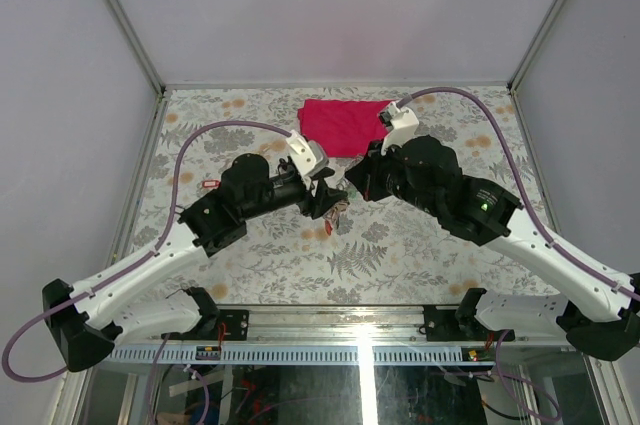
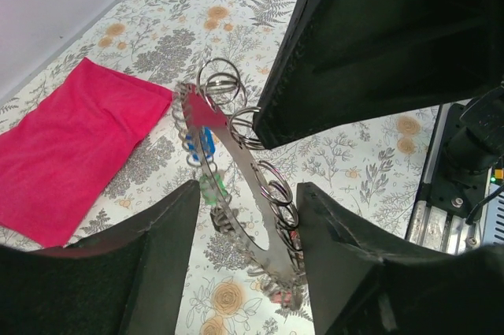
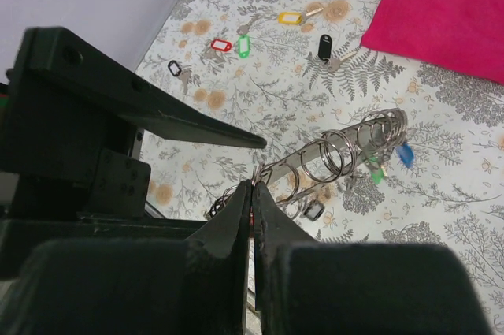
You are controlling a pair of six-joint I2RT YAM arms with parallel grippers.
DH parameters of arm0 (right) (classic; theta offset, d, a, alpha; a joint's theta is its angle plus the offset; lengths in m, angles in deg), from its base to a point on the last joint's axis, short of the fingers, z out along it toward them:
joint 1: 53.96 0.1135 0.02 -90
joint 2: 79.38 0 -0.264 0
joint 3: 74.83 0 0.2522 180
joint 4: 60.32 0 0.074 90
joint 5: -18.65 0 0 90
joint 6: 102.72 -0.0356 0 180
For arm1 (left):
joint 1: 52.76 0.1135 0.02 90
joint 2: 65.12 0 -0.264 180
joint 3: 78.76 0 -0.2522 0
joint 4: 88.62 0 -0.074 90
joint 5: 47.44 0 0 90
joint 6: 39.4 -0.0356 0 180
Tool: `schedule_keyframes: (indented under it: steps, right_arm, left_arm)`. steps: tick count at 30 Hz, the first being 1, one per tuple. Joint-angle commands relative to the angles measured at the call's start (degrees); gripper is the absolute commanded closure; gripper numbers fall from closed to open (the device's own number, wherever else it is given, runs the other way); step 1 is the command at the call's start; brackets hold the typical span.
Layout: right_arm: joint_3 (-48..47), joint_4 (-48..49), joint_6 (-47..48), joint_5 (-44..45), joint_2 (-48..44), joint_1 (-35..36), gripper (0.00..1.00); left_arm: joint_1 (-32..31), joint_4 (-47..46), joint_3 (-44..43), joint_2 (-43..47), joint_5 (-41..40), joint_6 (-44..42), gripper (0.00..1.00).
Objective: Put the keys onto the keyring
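From the top, the left gripper (image 1: 328, 201) and the right gripper (image 1: 352, 183) met tip to tip over the middle of the flowery table (image 1: 400, 255). A red cloth (image 1: 345, 125) lay flat at the far side, just behind them. A tiny red tag (image 1: 210, 183) sat on the table well off to the left. The thing between the 2 grippers was too small to make out from up there. From the left wrist, the keyring (image 2: 244, 177) stood up on its edge, with lots of little wire loops hung along it. It ran between the 2 fingers (image 2: 157, 232) of the left gripper. Those fingers were apart, 1 on each side of the ring, and gaps showed, so that gripper was not squeezing anything. A blue tag (image 2: 206, 142) and a green tag (image 2: 213, 187) hung from the loops. The big black right gripper covered part of the ring. From the right wrist, the right gripper's fingers were pressed tight together and pinched the edge of the keyring, which stuck out away from them. Loose keys (image 3: 290, 16) with red, green, yellow and black tags lay scattered on the table past it. The red cloth lay off to one side of them.
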State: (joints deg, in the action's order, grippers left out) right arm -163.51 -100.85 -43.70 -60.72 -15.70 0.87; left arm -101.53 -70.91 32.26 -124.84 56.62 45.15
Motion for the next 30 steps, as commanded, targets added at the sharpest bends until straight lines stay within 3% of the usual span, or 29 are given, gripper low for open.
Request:
schedule_keyframes:
  steps: [1,7,15,30]
  right_arm:
    - [-1.16,7.32,-0.8,0.66,-3.08,-0.23,1.0]
    - [-0.99,7.3,0.44,-0.99,-4.06,-0.18,1.0]
    - [-2.21,3.94,3.92,-1.72,-4.91,-0.19,1.0]
    - [-6.67,-5.09,12.37,1.1,-2.7,-0.18,1.0]
  left_arm:
    - [-0.43,-0.17,-0.77,-0.36,-0.2,-1.62,0.51]
    - [-0.36,1.43,-1.46,-0.7,-0.11,-2.1,0.76]
    - [-0.36,3.44,-2.68,-0.47,-0.53,-3.14,1.0]
    - [-0.31,11.36,-9.0,-2.84,1.1,-4.37,1.0]
